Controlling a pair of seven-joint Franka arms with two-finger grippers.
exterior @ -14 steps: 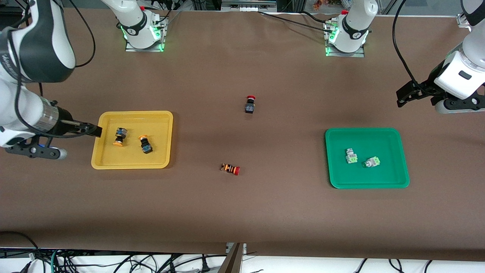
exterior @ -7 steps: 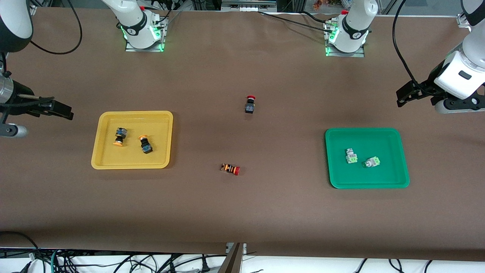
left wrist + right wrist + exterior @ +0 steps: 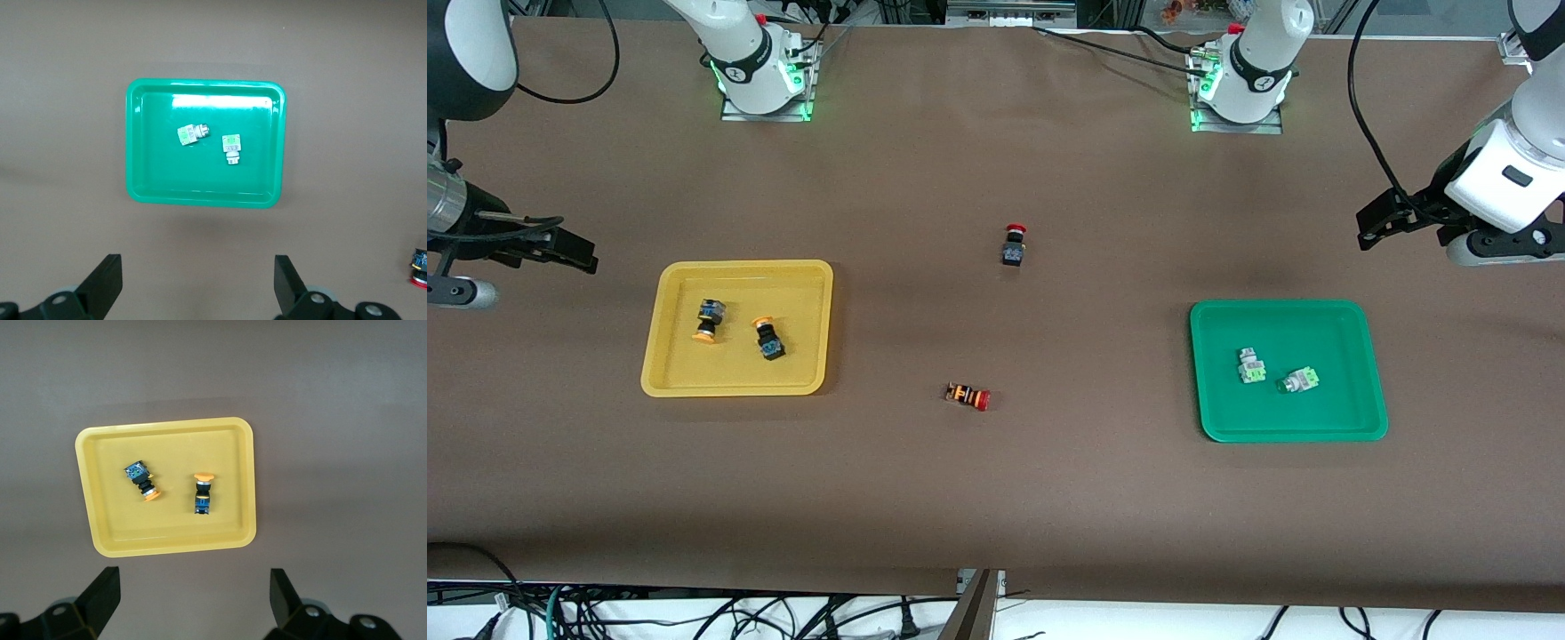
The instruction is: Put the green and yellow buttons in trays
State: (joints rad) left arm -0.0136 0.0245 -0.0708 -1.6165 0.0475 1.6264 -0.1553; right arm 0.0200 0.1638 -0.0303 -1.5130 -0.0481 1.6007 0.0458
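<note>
Two yellow buttons (image 3: 734,329) lay in yellow tray (image 3: 738,384), two green buttons (image 3: 1272,372) in green tray (image 3: 1289,433). Left claw (image 3: 1376,227) and right claw (image 3: 574,252) hung wide, empty, over bare table (image 3: 996,498) at own ends.

One tray (image 3: 737,276) lies on the counter (image 3: 996,498) toward the right arm's end, holding two buttons (image 3: 708,321). The second tray (image 3: 1288,313), toward the left arm's end, holds two more (image 3: 1251,365).

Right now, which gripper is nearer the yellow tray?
Right. The right gripper hangs open just off the yellow tray; the left gripper, also open, waits up by the green tray.
</note>
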